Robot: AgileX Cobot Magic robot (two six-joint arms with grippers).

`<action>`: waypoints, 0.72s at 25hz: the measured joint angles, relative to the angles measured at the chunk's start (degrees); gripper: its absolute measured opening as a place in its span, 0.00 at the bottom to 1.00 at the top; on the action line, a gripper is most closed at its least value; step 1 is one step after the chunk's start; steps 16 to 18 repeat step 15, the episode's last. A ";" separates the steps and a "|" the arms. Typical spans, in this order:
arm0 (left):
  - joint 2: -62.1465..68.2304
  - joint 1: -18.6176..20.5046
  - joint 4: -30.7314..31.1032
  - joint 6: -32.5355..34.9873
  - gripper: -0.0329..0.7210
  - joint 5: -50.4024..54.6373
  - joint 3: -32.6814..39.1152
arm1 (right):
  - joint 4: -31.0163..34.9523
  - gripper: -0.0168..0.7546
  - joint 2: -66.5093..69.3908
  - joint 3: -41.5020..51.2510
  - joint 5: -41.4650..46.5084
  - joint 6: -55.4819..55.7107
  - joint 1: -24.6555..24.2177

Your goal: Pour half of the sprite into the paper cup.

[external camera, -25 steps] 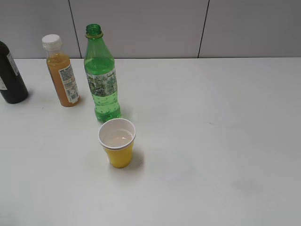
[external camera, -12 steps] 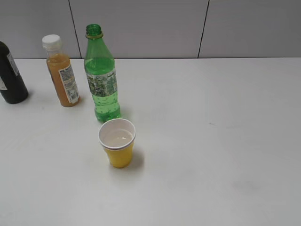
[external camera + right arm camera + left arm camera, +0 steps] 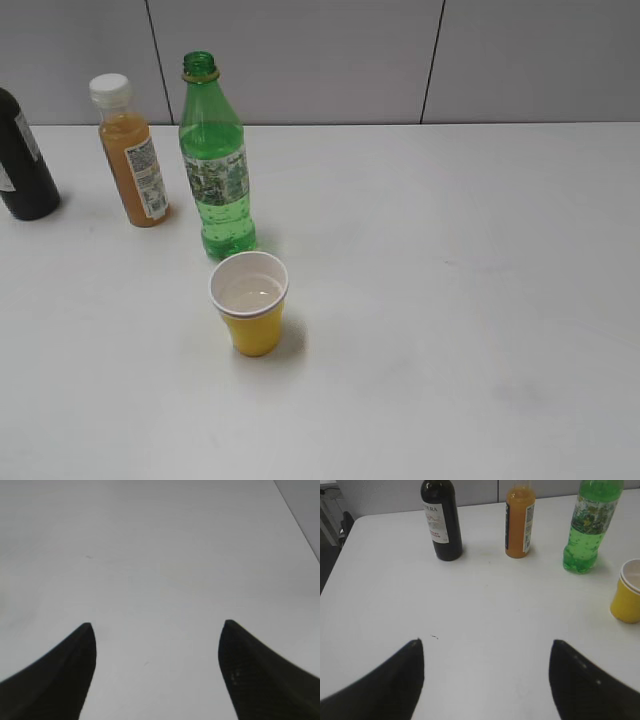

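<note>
The left gripper (image 3: 486, 642) hangs over bare white table (image 3: 480, 260) with its fingers spread wide, gripping nothing. The right gripper (image 3: 156, 625) is likewise spread wide above bare tabletop.

Beyond the left gripper stands a dark bottle (image 3: 441, 520) whose pale label shows letters reading "TERA" (the start is cut off). Next to it is an orange juice bottle (image 3: 132, 155) with a white cap; its label print is too small to read.

The sprite (image 3: 215, 165) stands upright and uncapped, partly full of bubbly liquid, with a pale patterned label. Just in front of it sits the paper cup (image 3: 250, 303), upright, yellow outside, clear liquid filling it more than halfway.
</note>
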 joint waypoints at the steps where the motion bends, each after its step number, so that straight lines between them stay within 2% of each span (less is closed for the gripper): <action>1: -0.23 0.00 0.00 -0.02 0.83 0.10 0.00 | 0.00 0.76 0.00 0.00 0.00 0.00 0.00; 18: -0.30 0.00 0.00 -0.07 0.83 0.12 0.00 | 0.00 0.76 0.00 0.00 0.00 0.00 0.00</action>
